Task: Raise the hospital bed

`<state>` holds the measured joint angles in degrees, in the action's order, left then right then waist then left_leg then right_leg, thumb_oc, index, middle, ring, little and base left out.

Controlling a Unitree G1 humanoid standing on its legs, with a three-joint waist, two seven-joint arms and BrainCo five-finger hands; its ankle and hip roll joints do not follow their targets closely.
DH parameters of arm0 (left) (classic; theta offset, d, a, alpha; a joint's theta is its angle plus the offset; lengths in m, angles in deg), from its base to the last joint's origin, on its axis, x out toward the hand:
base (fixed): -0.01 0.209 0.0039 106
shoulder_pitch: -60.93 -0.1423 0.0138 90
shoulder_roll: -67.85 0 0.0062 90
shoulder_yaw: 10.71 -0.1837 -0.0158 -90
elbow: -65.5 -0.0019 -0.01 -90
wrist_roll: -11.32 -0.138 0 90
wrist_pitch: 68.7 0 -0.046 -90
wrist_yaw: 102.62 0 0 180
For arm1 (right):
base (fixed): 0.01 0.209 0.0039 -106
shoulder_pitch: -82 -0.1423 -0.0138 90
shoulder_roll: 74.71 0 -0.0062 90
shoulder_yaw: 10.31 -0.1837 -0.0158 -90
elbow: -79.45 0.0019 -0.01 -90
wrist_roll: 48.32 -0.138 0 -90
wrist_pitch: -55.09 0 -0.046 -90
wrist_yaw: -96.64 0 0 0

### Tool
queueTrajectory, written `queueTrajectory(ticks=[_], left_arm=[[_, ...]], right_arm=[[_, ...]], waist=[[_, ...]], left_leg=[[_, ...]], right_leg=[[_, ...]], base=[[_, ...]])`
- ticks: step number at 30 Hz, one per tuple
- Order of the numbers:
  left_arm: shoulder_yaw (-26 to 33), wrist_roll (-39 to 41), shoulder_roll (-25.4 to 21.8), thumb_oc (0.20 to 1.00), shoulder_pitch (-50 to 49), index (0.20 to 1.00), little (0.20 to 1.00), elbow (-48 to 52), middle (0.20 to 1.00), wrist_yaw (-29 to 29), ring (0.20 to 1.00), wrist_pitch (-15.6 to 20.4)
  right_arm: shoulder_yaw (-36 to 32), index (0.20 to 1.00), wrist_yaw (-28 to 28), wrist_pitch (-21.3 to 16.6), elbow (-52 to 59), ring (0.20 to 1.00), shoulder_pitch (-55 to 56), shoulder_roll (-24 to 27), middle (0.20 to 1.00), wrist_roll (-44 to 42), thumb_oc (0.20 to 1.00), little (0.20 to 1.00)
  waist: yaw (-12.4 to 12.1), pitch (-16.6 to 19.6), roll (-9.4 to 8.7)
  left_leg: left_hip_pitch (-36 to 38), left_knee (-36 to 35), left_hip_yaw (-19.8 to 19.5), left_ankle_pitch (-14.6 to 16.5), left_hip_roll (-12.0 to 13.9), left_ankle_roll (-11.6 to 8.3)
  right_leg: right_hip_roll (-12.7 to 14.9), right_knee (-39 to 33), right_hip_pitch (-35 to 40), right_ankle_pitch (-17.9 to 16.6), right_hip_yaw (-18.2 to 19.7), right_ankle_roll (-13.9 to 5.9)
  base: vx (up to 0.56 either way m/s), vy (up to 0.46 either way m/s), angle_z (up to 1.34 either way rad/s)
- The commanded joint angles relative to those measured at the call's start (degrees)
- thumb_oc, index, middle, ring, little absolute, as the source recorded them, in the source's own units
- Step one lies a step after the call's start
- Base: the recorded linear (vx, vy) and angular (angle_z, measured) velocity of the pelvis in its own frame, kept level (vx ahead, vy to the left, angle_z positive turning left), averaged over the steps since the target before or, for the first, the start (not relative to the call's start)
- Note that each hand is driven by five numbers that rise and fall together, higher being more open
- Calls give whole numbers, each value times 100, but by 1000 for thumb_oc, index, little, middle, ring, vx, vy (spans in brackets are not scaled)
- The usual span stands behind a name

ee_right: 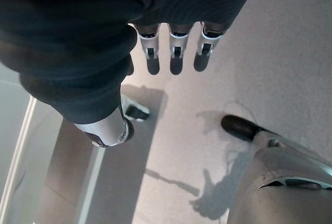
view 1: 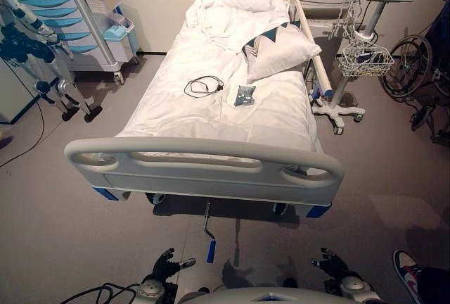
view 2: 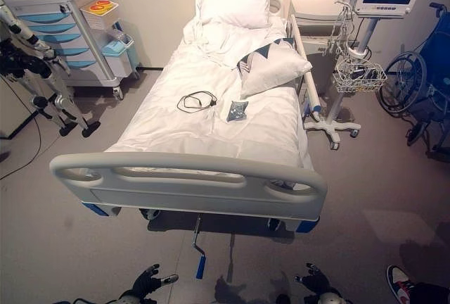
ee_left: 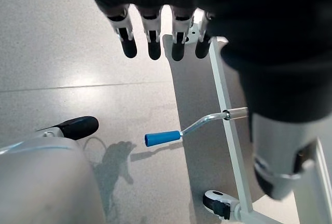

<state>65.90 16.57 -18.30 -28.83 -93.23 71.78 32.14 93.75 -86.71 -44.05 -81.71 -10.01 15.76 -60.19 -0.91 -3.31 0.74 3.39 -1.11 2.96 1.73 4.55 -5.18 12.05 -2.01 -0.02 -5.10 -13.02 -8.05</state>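
The hospital bed (view 1: 211,93) with white sheets stands ahead, its grey footboard (view 1: 204,167) nearest me. From under the footboard a metal crank (view 1: 208,223) sticks out toward me, ending in a blue handle (view 1: 211,250) just above the floor; the handle (ee_left: 163,138) also appears in the left wrist view. My left hand (view 1: 166,266) hangs open low down, left of the handle and apart from it, holding nothing. My right hand (view 1: 332,263) is open at the lower right, well away from the crank.
On the bed lie pillows (view 1: 281,52), a black cable (view 1: 204,86) and a small packet (view 1: 245,94). A drawer cart (view 1: 63,8) stands left, a monitor stand (view 1: 355,58) and wheelchair (view 1: 418,65) right. A person's shoe (view 1: 408,265) is at the lower right.
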Motion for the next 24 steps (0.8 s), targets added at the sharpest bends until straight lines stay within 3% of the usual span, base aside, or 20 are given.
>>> queueTrajectory(ticks=[1,18,24], left_arm=[[44,-92,-16,1000,337,1000,1000,-120,1000,2,1000,190],[164,95,18,1000,324,1000,1000,-258,1000,36,1000,119],[355,652,-13,1000,603,1000,1000,-222,1000,-59,1000,52]], right_arm=[[-84,1000,5,-18,-177,1000,-352,-39,1000,52,1000,1000],[-72,1000,21,-9,-200,1000,-370,-41,1000,54,1000,1000],[-80,1000,-63,-23,-30,1000,-593,48,1000,-109,1000,1000]], waist=[[-92,-138,-207],[-83,-165,-218],[-6,-443,-183]], left_leg=[[-270,427,-87,63,-108,251],[-319,472,-78,74,-112,266],[-803,741,-55,25,-55,283]], right_leg=[[189,764,-1,410,160,-74],[186,798,-70,401,197,-64],[183,1253,-735,415,394,-38]], base=[[0,0,0],[0,0,0],[-93,15,-3]])
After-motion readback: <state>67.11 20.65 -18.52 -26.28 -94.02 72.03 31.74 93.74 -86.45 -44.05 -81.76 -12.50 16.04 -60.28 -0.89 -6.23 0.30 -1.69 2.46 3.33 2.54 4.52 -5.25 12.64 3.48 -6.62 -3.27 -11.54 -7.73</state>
